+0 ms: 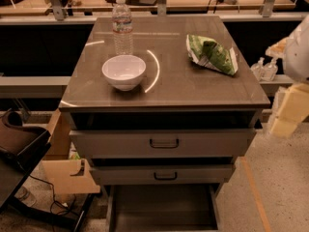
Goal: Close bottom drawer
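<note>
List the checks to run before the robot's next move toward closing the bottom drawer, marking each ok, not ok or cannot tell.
1. The bottom drawer is open: ok, it sticks out toward the camera.
2. Its visible inside is bare: ok.
3. Its front panel is in view: not ok, the picture's lower edge cuts it off.
4. The gripper is lined up with the drawer: not ok, it hangs at the picture's right, beside the cabinet and well above the drawer.
5. The bowl, bottle and bag sit back from the cabinet's front edge: ok.
</note>
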You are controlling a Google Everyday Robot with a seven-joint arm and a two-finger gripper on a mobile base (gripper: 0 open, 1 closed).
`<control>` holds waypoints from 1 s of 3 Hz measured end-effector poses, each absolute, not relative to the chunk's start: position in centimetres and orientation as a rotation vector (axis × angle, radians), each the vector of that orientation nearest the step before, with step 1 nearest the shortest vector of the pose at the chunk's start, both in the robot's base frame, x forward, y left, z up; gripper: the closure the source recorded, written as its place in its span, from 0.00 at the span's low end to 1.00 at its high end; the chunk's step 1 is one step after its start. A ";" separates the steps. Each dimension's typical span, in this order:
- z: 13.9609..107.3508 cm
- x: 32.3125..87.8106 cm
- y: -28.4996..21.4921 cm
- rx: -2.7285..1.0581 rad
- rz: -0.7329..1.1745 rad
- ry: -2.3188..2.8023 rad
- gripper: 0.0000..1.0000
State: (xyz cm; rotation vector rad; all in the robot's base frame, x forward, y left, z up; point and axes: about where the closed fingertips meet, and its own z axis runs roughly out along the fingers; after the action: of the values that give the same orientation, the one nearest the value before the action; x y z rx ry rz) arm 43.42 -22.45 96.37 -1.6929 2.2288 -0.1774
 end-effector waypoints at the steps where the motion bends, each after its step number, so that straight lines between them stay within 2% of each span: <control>1: 92.0 41.9 -24.6 -1.708 -0.280 2.224 0.00; 2: 85.6 40.4 -27.0 -1.762 -0.385 2.244 0.00; 3: 82.4 38.9 -27.2 -1.803 -0.347 2.280 0.00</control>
State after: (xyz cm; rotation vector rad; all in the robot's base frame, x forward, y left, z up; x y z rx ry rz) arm 38.85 -27.24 82.40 -1.8026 2.2795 -0.3475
